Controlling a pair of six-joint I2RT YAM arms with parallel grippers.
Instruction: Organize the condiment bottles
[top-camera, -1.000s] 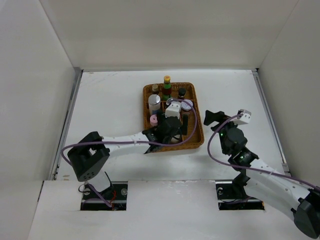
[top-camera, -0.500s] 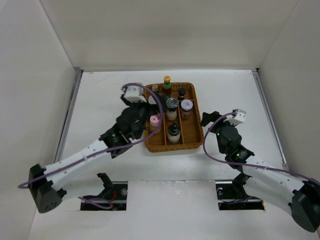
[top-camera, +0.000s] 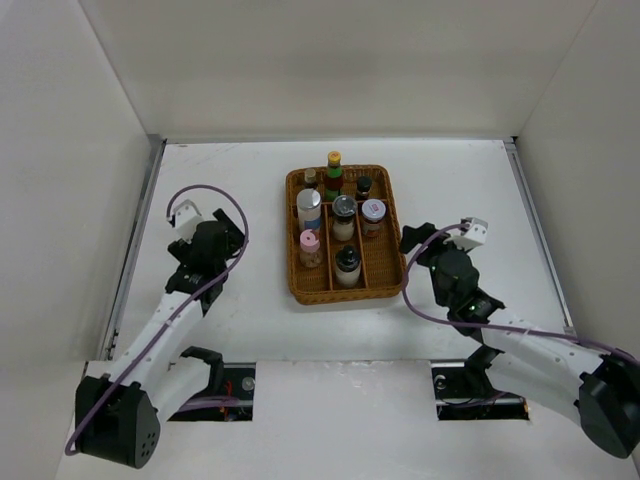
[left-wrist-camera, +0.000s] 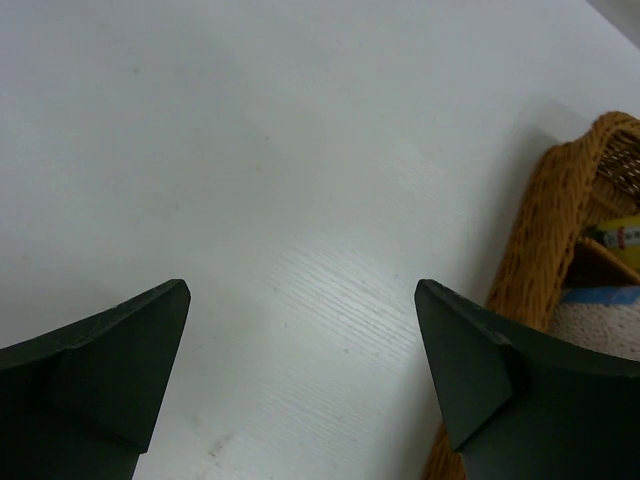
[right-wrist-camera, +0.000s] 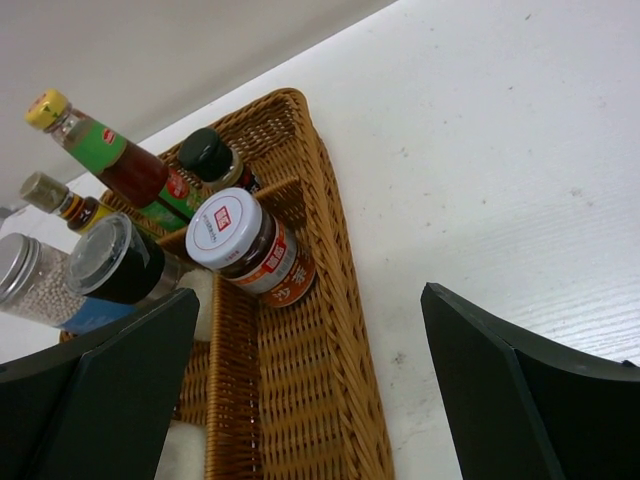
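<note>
Left gripper (left-wrist-camera: 300, 292) has swung clear of the wicker tray (top-camera: 292, 245), jaws apart and empty, right gripper (right-wrist-camera: 310, 292) spread wide beside its rim, and the condiment bottles (top-camera: 340, 215) all stand inside it, so the job looks nearly finished.

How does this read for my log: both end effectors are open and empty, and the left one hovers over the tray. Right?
Not quite. The left end effector is not over the tray; the top view shows it over bare table left of the tray. Both it and the right end effector are open and empty.
</note>
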